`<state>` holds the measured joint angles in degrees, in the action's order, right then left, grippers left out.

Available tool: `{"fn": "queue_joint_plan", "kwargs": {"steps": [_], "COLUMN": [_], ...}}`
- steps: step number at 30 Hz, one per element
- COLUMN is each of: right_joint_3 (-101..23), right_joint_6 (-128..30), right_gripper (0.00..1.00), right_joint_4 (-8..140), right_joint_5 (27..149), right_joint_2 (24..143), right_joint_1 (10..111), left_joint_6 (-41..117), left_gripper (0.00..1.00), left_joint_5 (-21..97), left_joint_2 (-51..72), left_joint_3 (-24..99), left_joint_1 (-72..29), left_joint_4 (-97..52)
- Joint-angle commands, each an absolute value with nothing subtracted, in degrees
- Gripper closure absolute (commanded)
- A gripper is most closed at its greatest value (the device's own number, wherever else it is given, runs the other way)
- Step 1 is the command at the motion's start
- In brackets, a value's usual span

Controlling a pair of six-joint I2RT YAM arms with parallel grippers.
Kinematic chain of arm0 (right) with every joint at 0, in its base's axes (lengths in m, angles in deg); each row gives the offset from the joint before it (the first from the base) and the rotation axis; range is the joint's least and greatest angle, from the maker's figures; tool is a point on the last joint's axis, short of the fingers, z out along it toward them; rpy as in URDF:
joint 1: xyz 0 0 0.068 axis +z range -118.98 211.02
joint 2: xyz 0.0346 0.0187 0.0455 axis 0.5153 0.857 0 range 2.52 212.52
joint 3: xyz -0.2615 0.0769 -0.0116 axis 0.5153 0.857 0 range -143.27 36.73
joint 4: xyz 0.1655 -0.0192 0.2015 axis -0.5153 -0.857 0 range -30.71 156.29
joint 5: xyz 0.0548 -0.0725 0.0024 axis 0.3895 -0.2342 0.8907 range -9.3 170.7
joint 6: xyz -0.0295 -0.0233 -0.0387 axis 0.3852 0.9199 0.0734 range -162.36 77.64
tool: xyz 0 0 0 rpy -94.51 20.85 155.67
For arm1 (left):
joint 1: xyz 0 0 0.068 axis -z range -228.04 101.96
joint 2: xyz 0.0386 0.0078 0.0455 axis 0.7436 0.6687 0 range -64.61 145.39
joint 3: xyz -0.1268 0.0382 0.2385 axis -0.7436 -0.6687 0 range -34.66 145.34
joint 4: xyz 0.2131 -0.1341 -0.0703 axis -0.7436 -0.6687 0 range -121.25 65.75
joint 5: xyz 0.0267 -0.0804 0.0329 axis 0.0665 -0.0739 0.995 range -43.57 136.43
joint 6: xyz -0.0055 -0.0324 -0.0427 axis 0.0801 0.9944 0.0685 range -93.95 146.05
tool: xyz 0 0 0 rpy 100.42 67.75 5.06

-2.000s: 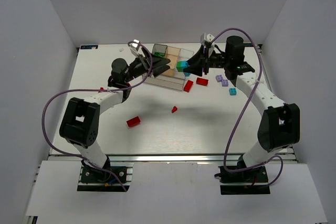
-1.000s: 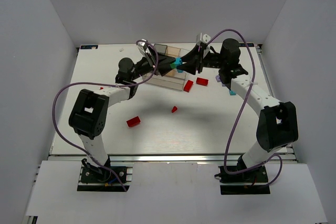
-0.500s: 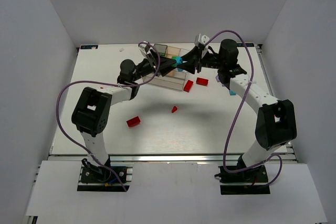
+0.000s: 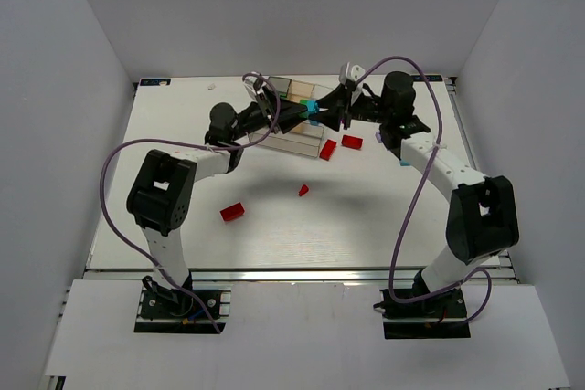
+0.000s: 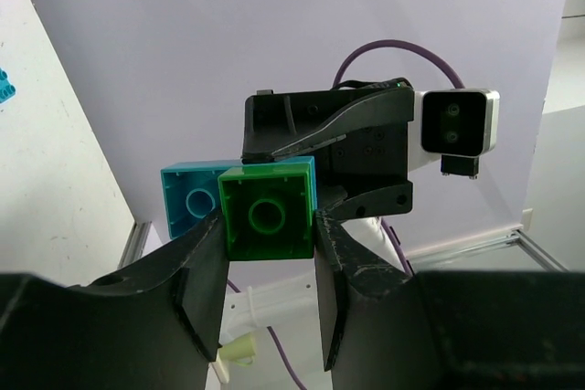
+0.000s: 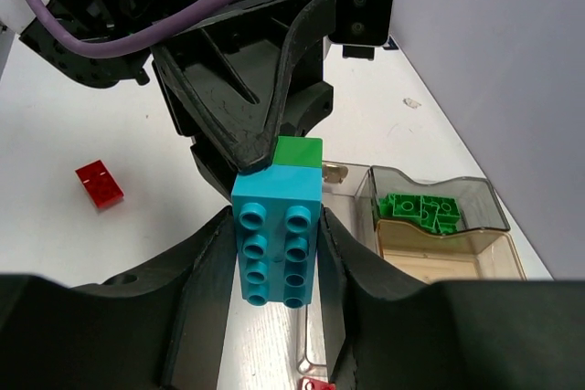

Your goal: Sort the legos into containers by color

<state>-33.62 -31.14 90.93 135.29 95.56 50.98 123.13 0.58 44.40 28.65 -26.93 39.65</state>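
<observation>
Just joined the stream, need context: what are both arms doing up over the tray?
The left gripper is shut on a green brick and the right gripper on a cyan brick. The two bricks sit joined together, held in the air above the tray, so the arms are probably about to pull them apart. Some green legos already lie in one compartment. Several red bricks lie loose on the table.

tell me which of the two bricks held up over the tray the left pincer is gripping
The green brick: it sits between the fingers of the left pincer, while the cyan brick pressed against it is clamped in the right pincer.
</observation>
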Motion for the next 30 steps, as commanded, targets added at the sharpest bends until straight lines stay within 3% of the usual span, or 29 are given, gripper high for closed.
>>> {"fn": "queue_joint_plan", "kwargs": {"steps": [1,15,19,23,30], "right_joint_3": [-31.7,-26.1,-25.1,-23.9,-22.5], "right_joint_6": [-30.2,-30.1,-29.1,-27.9,-26.8], "right_gripper": [1.0,1.0,1.0,1.0,1.0], "right_joint_4": [90.5,89.2,87.6,85.7,83.2], "right_joint_5": [134.7,133.4,132.5,132.0,131.9], "right_joint_2": [92.5,88.8,88.0,86.8,85.7], "right_joint_1": [49.6,47.3,46.7,45.8,44.9], "left_joint_6": [122.8,118.1,102.6,78.7,68.5], "left_gripper": [0.78,0.82,0.82,0.82,0.82], "left_joint_5": [2.7,-1.4,-1.0,10.0,27.1], "left_joint_2": [44.3,53.8,57.4,62.4,70.1], "left_joint_3": [31.5,41.4,53.6,70.7,87.5], "left_joint_1": [-29.5,-36.3,-37.4,-37.4,-36.9], "left_joint_4": [42.5,34.8,12.3,-26.0,-42.6]}}
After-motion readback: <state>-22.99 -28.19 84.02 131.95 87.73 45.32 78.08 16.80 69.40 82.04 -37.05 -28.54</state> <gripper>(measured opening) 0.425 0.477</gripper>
